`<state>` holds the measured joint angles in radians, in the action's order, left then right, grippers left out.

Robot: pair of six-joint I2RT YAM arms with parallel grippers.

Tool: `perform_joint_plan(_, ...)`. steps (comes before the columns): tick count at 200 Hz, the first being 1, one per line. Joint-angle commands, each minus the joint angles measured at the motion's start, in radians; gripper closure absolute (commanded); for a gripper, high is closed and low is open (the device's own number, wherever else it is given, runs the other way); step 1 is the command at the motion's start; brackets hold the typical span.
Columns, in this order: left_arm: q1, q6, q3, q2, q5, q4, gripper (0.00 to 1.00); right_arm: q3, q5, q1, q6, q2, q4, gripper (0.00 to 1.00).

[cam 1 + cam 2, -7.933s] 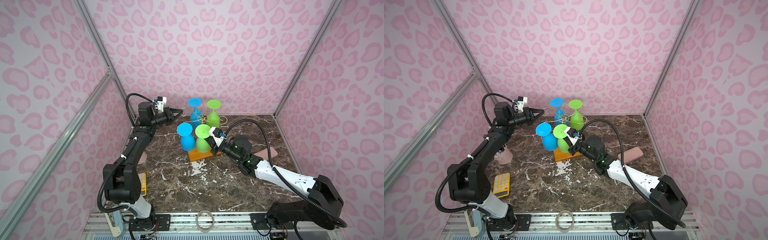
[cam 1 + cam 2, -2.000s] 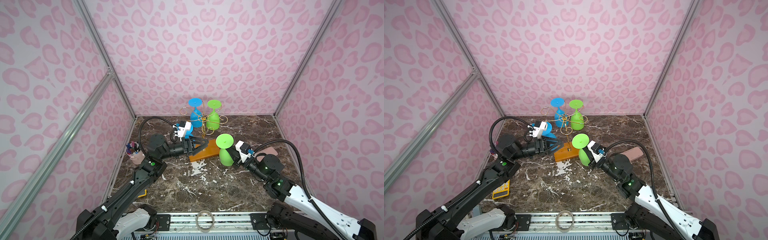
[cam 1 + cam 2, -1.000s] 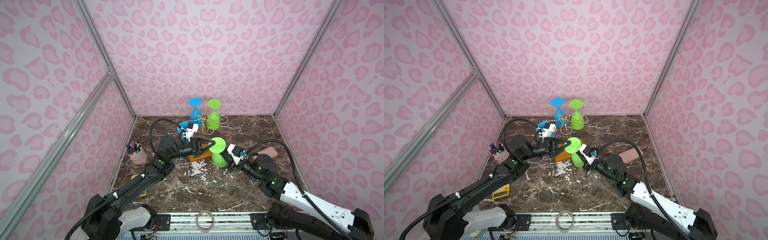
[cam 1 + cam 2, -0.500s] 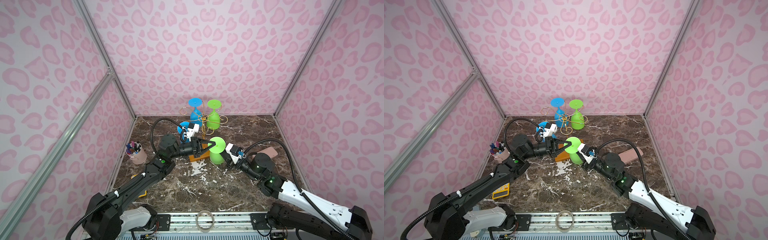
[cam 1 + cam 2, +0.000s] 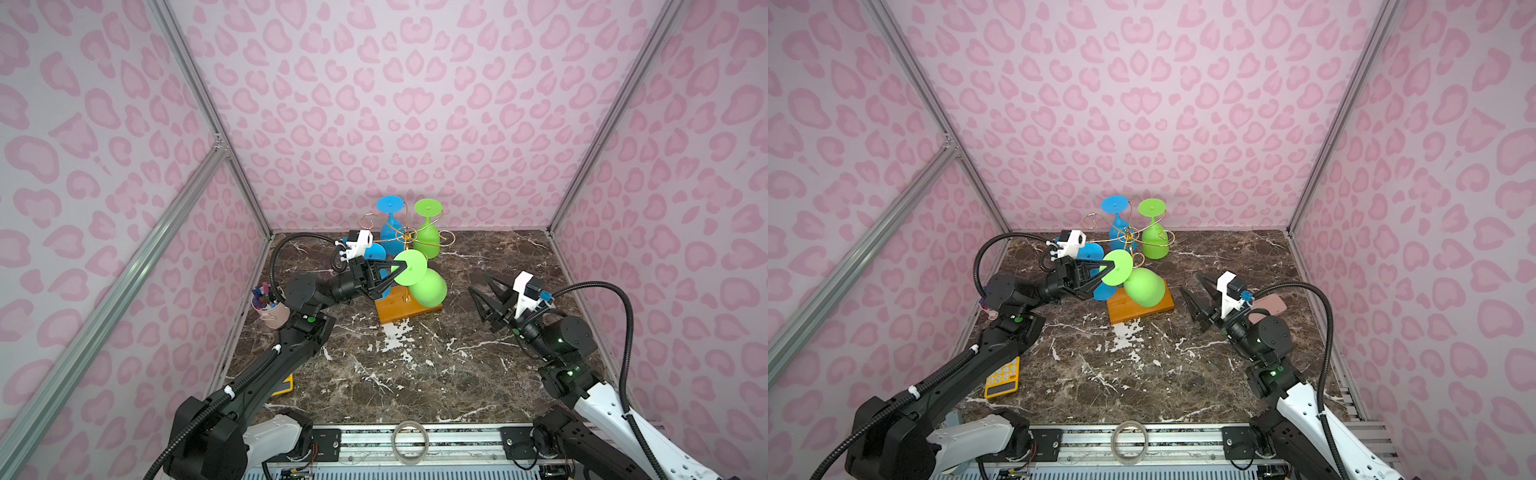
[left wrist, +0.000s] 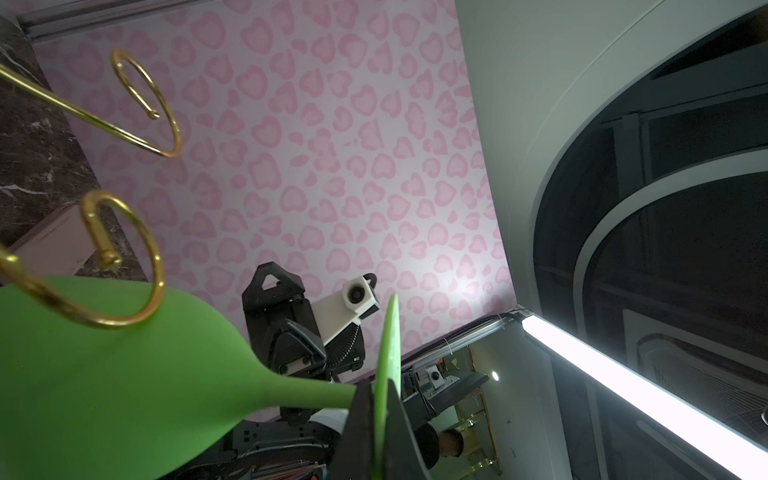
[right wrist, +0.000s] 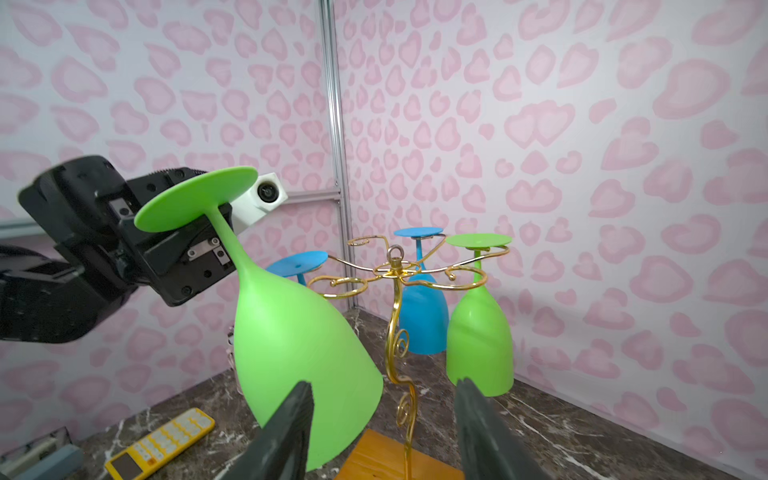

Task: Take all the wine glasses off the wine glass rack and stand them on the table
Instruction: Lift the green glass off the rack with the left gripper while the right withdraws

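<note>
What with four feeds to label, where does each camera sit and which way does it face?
Both top views: high at the front, looking down at the table, wine glass rack and back wall; both arms show.
Left wrist: on the left arm, looking upward past the left gripper, clamped on the green wine glass foot, to the right gripper.
Right wrist: on the right arm, facing the rack and back corner; its open fingers show.
Shared: all four show that glass.

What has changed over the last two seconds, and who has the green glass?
The right gripper let go of the green wine glass and drew back rightward, open. The left gripper shut on its foot and now holds it alone. The wine glass rack and the three other glasses stayed put.
</note>
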<state>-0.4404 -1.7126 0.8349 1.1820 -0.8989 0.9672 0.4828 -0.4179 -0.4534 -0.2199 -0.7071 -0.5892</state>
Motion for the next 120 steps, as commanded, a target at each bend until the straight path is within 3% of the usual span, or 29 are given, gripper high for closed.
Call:
perform_joint_plan(1, 0.009, -0.071, 0.026, -0.007, -0.011, 0.171, 0.96, -0.037, -0.196, 0.088, -0.314, -0.015, -0.249, 0.46)
perform_joint_plan(23, 0.047, -0.197, -0.003, 0.013, 0.022, 0.372, 0.96, -0.067, -0.278, 0.133, -0.523, -0.087, -0.495, 0.46)
perform_joint_plan(52, 0.092, -0.373, -0.029, 0.086, 0.104, 0.629, 0.96, -0.052, -0.323, 0.13, -0.654, -0.175, -0.66, 0.48)
perform_joint_plan(72, 0.092, -0.362, 0.003, 0.093, 0.093, 0.628, 0.96, -0.016, -0.356, 0.1, -0.644, -0.191, -0.626, 0.49)
perform_joint_plan(100, 0.1, -0.373, 0.063, 0.091, 0.072, 0.628, 0.96, 0.045, -0.371, 0.012, -0.528, -0.178, -0.458, 0.54)
perform_joint_plan(120, 0.1, -0.388, 0.066, 0.093, 0.074, 0.628, 0.96, 0.064, -0.364, -0.017, -0.517, -0.198, -0.45, 0.58)
